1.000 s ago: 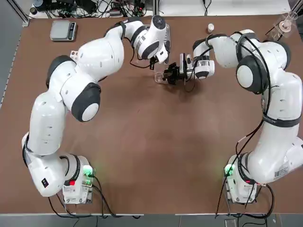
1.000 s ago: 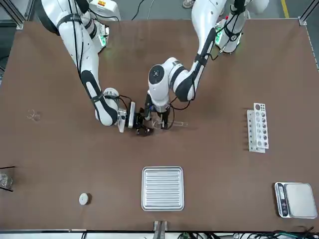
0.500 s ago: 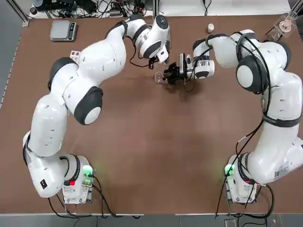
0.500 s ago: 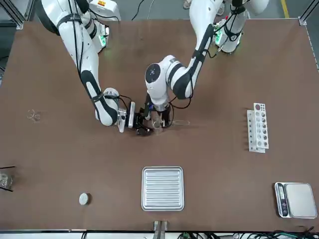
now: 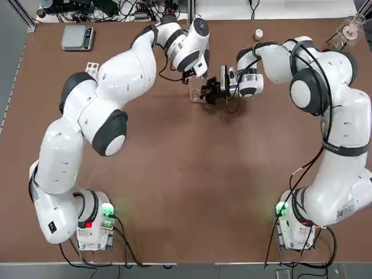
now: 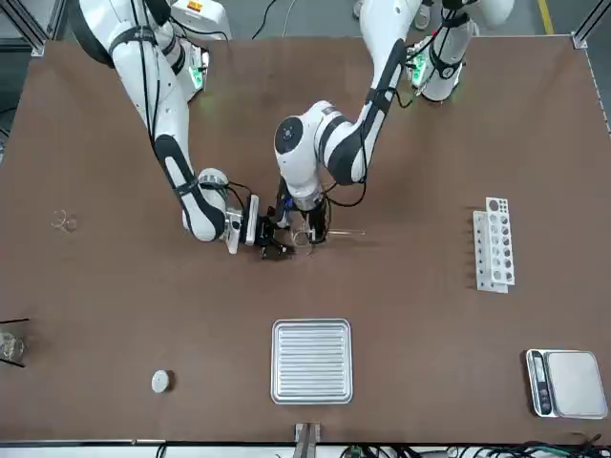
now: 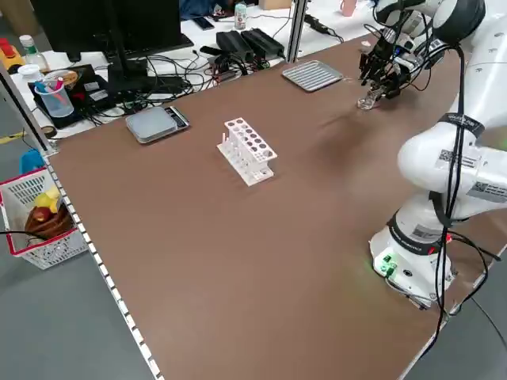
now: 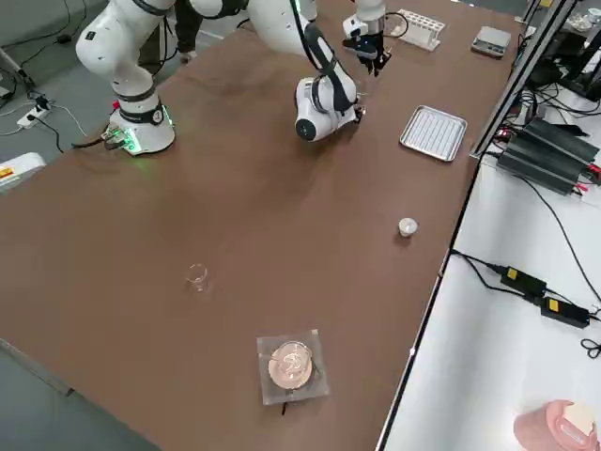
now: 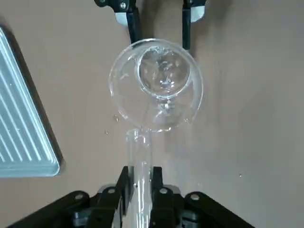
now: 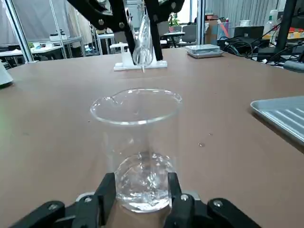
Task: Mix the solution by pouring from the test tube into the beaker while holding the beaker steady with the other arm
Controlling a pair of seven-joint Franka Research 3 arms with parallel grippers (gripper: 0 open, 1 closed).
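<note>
The beaker [image 10: 137, 137], a small clear glass cylinder with a little clear liquid at its bottom, stands on the brown table [image 5: 174, 174] near its far middle. My right gripper [image 10: 140, 199] is shut on the beaker's base from the side; in the top view that gripper [image 5: 204, 93] is right of the beaker [image 5: 195, 93]. A clear test tube [image 9: 140, 161] is tilted with its mouth over the beaker's rim [image 9: 156, 85], and my left gripper [image 9: 140, 183] is shut on it. In the right wrist view the test tube [image 10: 142, 45] hangs mouth-down above the beaker.
A white test tube rack [image 6: 495, 243] and a scale [image 6: 568, 384] lie on the robot's left side. A ribbed metal tray [image 6: 311, 361] sits beyond the beaker. A small white cap [image 6: 161, 382], a tiny glass vessel [image 6: 63, 221] and a flask on a stand [image 6: 10, 343] are on the right side.
My left wrist has turned and risen slightly, bringing the tube's mouth over the beaker. The right gripper and the beaker have stayed put.
</note>
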